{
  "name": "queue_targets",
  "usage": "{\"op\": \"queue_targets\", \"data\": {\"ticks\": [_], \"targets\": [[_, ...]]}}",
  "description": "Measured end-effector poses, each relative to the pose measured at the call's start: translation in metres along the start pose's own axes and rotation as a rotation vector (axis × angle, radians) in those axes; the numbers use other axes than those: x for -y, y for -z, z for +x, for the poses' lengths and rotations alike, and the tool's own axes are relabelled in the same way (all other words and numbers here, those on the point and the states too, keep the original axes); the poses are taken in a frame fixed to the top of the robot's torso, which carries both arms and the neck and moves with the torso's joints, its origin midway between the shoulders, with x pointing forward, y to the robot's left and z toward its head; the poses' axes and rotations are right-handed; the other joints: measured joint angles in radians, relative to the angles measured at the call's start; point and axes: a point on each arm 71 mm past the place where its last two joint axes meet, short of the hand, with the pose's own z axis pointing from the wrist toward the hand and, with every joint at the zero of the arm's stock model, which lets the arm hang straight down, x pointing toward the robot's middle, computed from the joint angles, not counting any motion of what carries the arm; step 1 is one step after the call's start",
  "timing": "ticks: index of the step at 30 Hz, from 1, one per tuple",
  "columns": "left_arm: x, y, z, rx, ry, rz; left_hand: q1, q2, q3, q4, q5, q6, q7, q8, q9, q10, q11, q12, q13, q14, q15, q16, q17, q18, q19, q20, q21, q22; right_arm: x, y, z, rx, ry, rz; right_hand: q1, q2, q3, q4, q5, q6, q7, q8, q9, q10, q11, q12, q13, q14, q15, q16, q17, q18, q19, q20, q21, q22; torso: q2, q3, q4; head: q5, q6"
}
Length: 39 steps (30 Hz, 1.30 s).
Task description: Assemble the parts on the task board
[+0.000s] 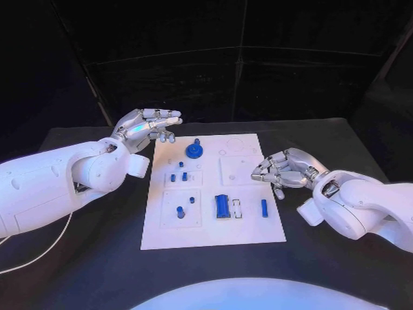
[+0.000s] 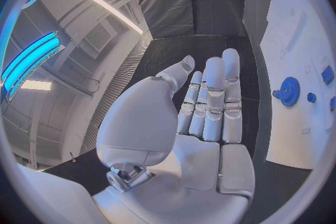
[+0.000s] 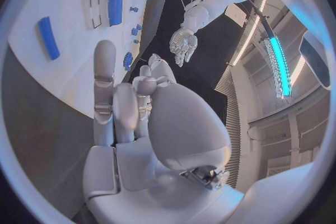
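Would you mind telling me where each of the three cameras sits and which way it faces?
Head view: from the robot's head, looking down on the task board; both arms show, left hand and right hand beside the board.
Left wrist view: behind the left hand, fingers outstretched, facing along the board's edge.
Right wrist view: behind the right hand, facing across the board.
Shared: the blue gear appears in all three.

place: robot lab or test cell | signs: black table (image 1: 95,258) hemmed in by black curtains (image 1: 262,77) | white task board (image 1: 211,226) laid out for trials | ceiling strip lights (image 2: 31,56) | air vent (image 2: 98,37) overhead
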Motion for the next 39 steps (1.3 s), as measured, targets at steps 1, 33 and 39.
{"op": "queue_targets", "data": {"ticks": [1, 33, 39], "targets": [[0.0, 0.0, 0.0, 0.0, 0.0, 0.0, 0.0, 0.0, 0.0, 0.0, 0.0, 0.0, 0.0, 0.0, 0.0, 0.0, 0.0, 0.0, 0.0, 0.0, 0.0, 0.0, 0.0, 0.0, 0.0, 0.0, 0.0, 0.0, 0.0, 0.001, -0.001, 0.0, 0.023, -0.004, -0.009, 0.004, 0.004, -0.004, 0.003, -0.011, -0.003, 0.029, 0.017, 0.002, 0.002, 0.0, 0.045, 0.002, -0.003, 0.067, 0.014, -0.024, 0.017, -0.002, 0.114, 0.129, 0.0, 0.0, -0.0002, -0.001, 0.0], [0.001, 0.002, -0.002, 0.002, 0.0, -0.001, 0.0, 0.0, 0.0, 0.0, 0.0, 0.0, 0.0, 0.0, 0.0, 0.0, 0.0, 0.004, 0.0, 0.0, 0.0, 0.0, -0.002, 0.0, 0.0, 0.0, -0.004, -0.001, 0.036, 0.024, 0.01, -0.005, 0.635, 0.301, -0.209, 0.015, -0.07, 0.117, -0.082, -0.14, 0.029, 0.022, 0.033, 0.036, 0.003, 0.291, 0.13, 0.002, 0.008, 0.128, 0.023, -0.076, 0.053, 0.021, 0.498, 0.551, 0.001, -0.0006, 0.0012, -0.034, -0.022], [0.001, 0.003, -0.003, 0.003, 0.0, -0.001, 0.0, 0.0, 0.0, 0.0, 0.0, 0.0, 0.0, 0.0, 0.0, 0.0, 0.0, 0.004, 0.0, 0.0, 0.0, 0.0, -0.002, 0.0, 0.0, 0.0, -0.004, -0.001, 0.036, 0.023, 0.012, 0.0, 0.669, 0.308, -0.212, 0.012, -0.071, 0.133, -0.093, -0.121, 0.026, 0.022, 0.033, 0.036, 0.003, 0.308, 0.13, 0.002, 0.008, 0.128, 0.023, -0.076, 0.05, 0.024, 0.502, 0.551, 0.0, 0.0, 0.0021, -0.032, -0.022]]}}
